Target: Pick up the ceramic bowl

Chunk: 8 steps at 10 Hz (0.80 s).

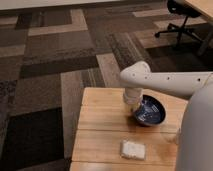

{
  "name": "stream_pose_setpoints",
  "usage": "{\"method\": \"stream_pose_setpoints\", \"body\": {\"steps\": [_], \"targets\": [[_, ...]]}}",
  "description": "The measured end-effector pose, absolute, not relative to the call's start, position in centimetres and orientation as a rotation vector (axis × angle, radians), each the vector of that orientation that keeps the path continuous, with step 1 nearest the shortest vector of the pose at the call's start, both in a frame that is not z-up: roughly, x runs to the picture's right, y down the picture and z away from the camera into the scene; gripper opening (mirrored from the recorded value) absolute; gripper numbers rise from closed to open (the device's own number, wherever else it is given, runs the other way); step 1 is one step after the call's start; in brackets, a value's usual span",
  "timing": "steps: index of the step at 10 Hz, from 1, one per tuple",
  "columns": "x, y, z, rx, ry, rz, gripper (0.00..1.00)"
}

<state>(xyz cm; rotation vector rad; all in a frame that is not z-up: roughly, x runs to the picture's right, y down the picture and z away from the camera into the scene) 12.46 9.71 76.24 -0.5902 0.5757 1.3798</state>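
Observation:
The ceramic bowl (150,112) is a round, glossy dark-blue bowl with light speckles inside. It sits on the wooden table (100,125), right of the middle. My white arm reaches in from the right and bends down at the bowl's left rim. My gripper (132,106) is at that left rim, mostly hidden behind the wrist.
A small white rectangular block (132,149) lies on the table near the front edge, below the bowl. A black office chair (181,20) stands at the back right on patterned carpet. My white body fills the lower right corner.

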Motion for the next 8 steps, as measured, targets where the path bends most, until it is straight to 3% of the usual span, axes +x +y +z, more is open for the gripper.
{"method": "stream_pose_setpoints", "body": {"steps": [4,8], "targets": [[11.7,3.8,72.7,-0.516,0.575,1.418,0.0],[9.8,1.7,71.3,-0.548,0.474,1.551,0.0]]}}
